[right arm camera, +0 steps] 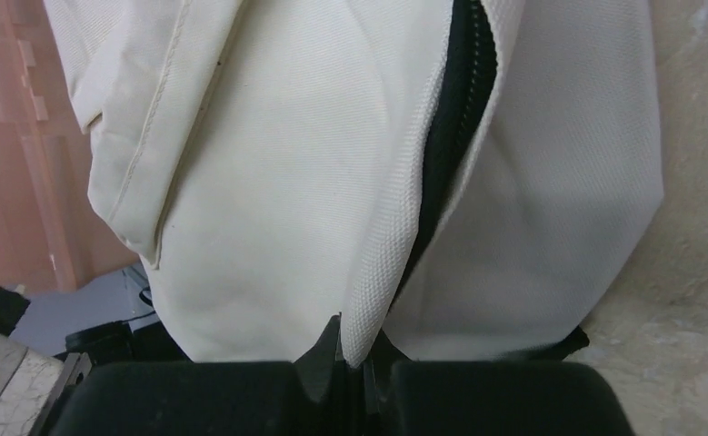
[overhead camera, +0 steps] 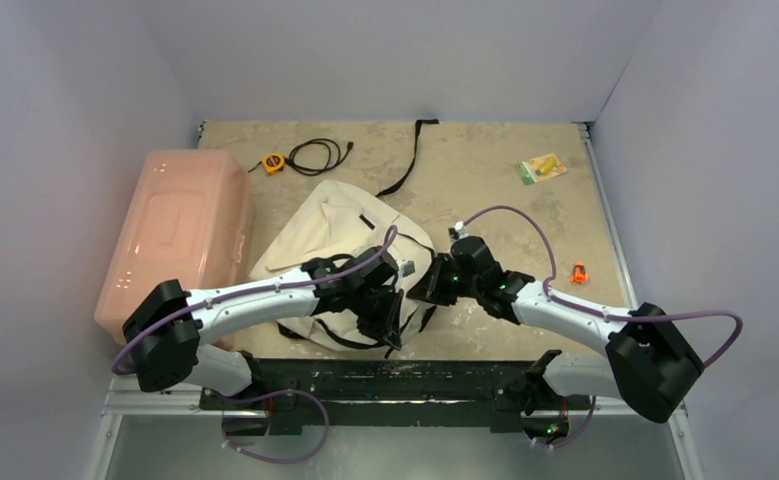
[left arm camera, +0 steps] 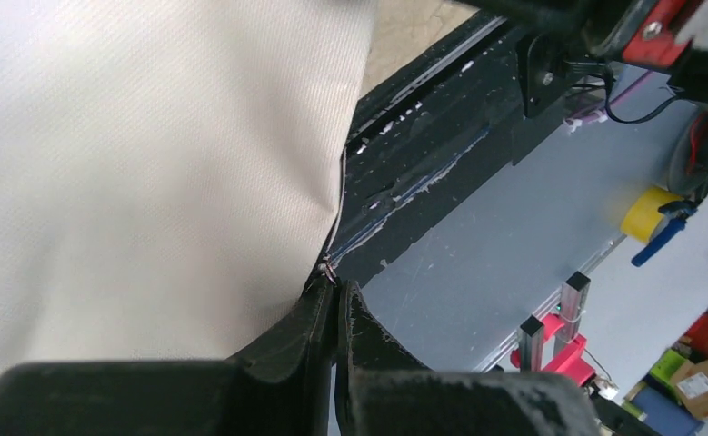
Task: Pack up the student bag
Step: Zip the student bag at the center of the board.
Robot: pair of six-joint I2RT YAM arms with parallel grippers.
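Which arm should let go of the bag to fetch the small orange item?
Probably right: the orange item lies beside the right arm, while the left gripper, shut on the student bag, sits farther off.

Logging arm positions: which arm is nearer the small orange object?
Right. The right arm passes close beside the orange object; the left arm lies over the student bag, farther away.
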